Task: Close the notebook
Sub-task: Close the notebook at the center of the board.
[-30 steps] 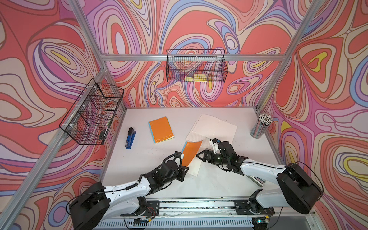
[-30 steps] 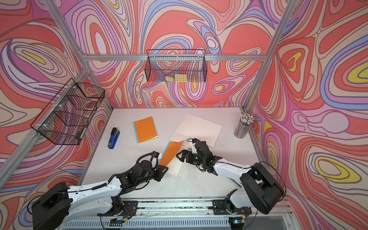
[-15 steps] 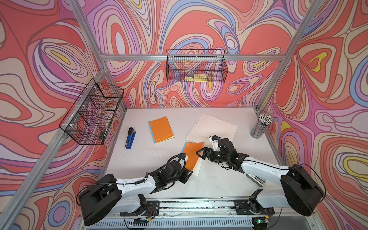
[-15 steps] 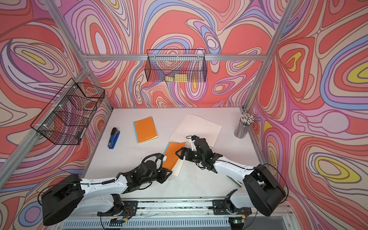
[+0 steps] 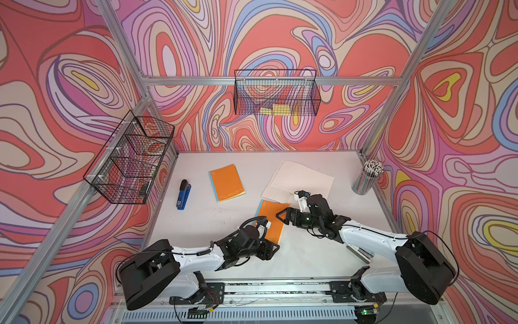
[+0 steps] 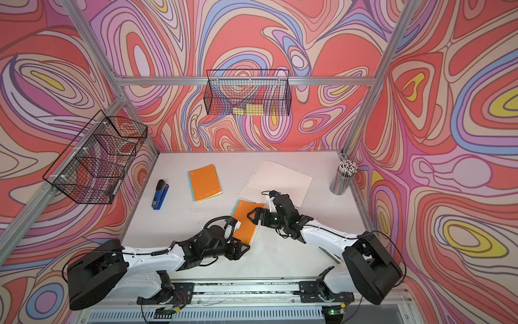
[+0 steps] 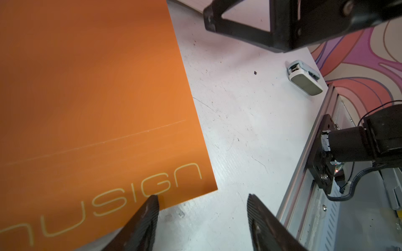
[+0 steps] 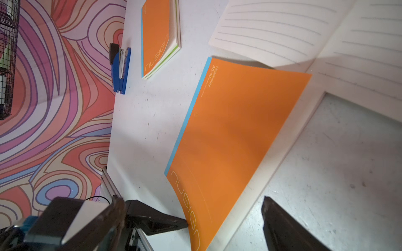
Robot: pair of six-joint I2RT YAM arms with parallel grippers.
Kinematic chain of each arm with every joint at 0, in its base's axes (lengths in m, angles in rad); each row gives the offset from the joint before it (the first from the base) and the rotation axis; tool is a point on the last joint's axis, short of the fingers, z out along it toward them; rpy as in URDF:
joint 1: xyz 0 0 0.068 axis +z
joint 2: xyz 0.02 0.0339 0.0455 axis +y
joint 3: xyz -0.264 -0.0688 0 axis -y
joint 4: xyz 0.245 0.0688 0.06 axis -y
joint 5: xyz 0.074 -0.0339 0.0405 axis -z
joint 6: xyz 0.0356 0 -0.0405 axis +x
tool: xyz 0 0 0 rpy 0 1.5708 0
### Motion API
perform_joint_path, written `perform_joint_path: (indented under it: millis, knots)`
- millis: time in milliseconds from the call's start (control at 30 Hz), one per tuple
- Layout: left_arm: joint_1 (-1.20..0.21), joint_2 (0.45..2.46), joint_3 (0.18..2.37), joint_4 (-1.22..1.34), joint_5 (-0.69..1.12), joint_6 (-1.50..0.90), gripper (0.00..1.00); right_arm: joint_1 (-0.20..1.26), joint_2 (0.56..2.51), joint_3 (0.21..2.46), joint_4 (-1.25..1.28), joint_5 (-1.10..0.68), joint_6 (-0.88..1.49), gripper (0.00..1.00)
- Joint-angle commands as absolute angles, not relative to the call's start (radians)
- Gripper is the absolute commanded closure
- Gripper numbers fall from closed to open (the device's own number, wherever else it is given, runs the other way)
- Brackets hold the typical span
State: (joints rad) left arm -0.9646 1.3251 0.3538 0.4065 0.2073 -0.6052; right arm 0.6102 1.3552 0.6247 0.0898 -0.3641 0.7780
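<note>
- We see the notebook [image 5: 270,211] lying on the table [image 5: 207,224] between the two arms, orange cover folded down over its pages. It sits just ahead of the left gripper [image 7: 202,217] and under the tips of the right gripper [image 5: 280,218]
- The left gripper's jaws stand apart and empty, and one of its fingertips [image 7: 150,208] touches the cover's near corner, by the printed lettering
- In the right wrist view we find the right gripper spread too, with one of its fingers [image 8: 282,226] off to one side of the book and nothing clasped
- The book's long axis runs away from the left gripper, its blue spine on the side far from the right gripper and its free edge toward that gripper
- We judge the left arm marginally nearer, since it alone touches. The cover bows up at that corner, so a downward press there looks like what remains
- Our count is three notebooks: this one, a shut orange notebook [image 5: 227,182] beyond the left gripper, and an open lined notebook [image 5: 302,179] beyond the right
- We also count one blue stapler [image 5: 183,195], one cup of pencils [image 5: 365,182], two wire baskets, a wide basket [image 5: 276,95] and a divided basket [image 5: 129,160], and one small white device [image 7: 304,78] back under the right arm
</note>
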Motion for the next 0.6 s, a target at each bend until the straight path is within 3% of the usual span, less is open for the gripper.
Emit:
perform_joint_path:
  millis: [0, 567]
  knots:
    - [-0.976, 1.354, 0.374, 0.453, 0.216, -0.597, 0.3, 0.615, 1.345, 0.643, 0.102, -0.367, 0.774, 0.02]
    - [-0.979, 1.45, 0.356, 0.513, 0.153, -0.637, 0.3, 0.615, 1.508, 0.668, 0.253, -0.416, 0.82, 0.02]
